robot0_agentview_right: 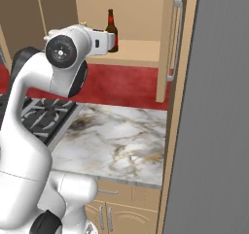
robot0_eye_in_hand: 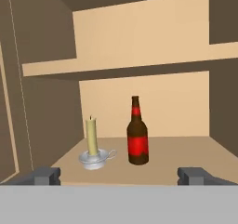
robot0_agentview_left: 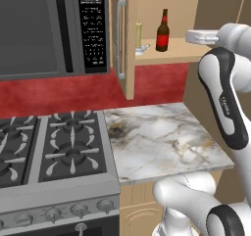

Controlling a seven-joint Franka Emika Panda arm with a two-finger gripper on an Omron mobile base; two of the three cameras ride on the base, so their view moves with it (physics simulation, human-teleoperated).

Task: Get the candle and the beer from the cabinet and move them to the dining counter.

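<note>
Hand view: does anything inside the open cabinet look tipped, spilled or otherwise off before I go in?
Nothing stands out. The slim pale yellow candle stands upright in its small silver dish holder, and the dark brown glass beer bottle with the red label stands upright beside it, apart, both on the light tan wooden cabinet floor. No spill shows.
</note>
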